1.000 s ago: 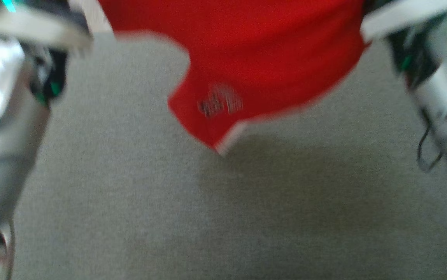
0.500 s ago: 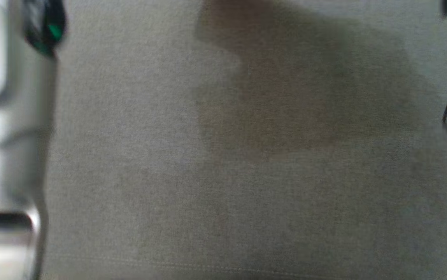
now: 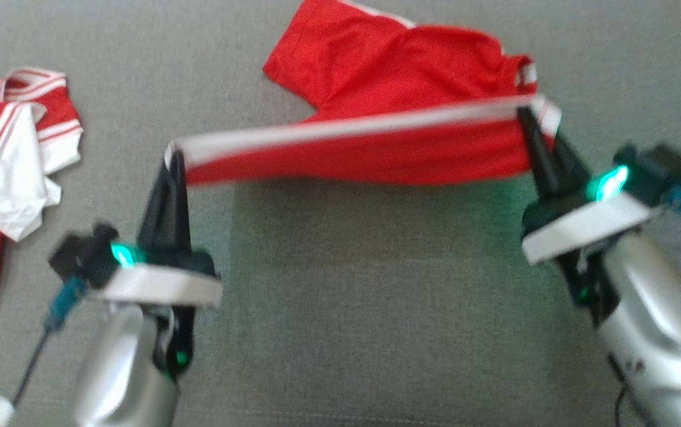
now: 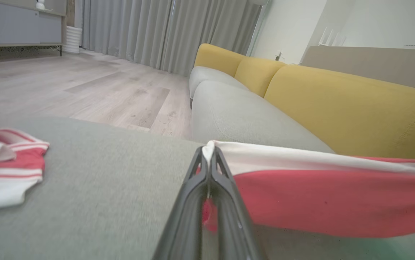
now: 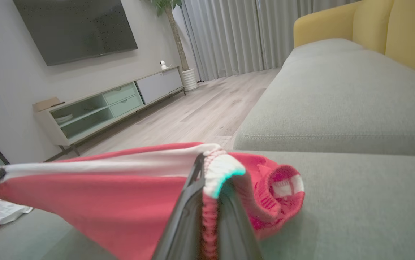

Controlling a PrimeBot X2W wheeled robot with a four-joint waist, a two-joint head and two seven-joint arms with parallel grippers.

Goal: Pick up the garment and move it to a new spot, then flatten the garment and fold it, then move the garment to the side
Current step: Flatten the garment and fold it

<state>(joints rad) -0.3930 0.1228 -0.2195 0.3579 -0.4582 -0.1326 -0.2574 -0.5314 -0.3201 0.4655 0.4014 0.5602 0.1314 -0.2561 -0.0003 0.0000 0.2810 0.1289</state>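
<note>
Grey cushion (image 3: 340, 308) under red garment (image 3: 376, 89), left tool (image 3: 175, 160) and right tool (image 3: 527, 115) tight on hem (image 3: 346, 127).

A crumpled red-and-white striped cloth (image 3: 5, 160) lies well left of the left gripper (image 3: 175, 155). Beyond this gripper rise yellow fabric sofa backs (image 4: 337, 104).

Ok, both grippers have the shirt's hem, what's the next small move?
The left gripper and right gripper hold the shirt by its striped hem, taut above the cushion, its far part lying rumpled. So probably lower both together, drawing the hem toward the robot, to lay it flat.
</note>
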